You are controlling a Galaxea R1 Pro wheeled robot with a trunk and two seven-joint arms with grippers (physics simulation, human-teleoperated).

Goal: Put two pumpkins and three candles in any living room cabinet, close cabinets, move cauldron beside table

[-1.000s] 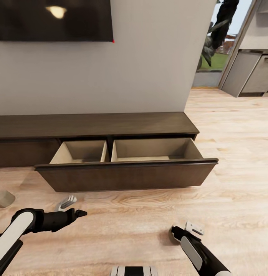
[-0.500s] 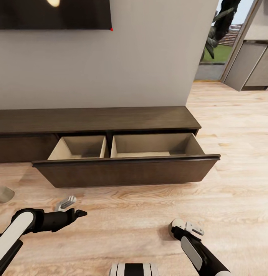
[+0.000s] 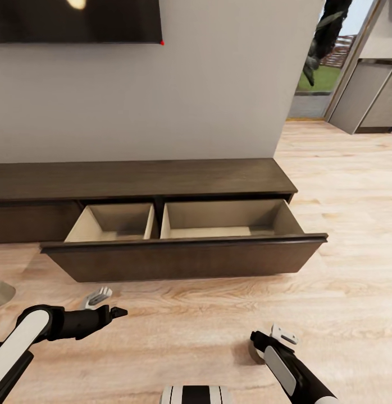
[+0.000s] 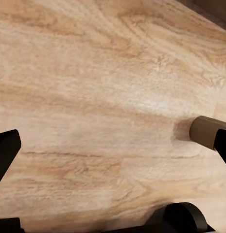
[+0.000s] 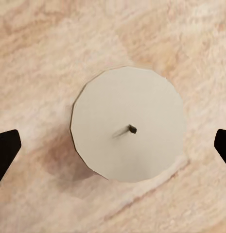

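Hovering with fingers spread wide over an upright candle [image 5: 128,125] on the floor [image 3: 342,292], right gripper [image 5: 113,145]; left gripper [image 3: 100,303] open too, at 9 o'clock

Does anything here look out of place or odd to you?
Yes: candles sit on the floor. One stands upright directly under the open right hand; another lies further left. The cabinet drawer hangs wide open, apparently empty.

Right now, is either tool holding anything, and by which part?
Nothing is held. The right tool is open above an upright candle on the floor, fingers clear of it; the left tool is open over bare floor.
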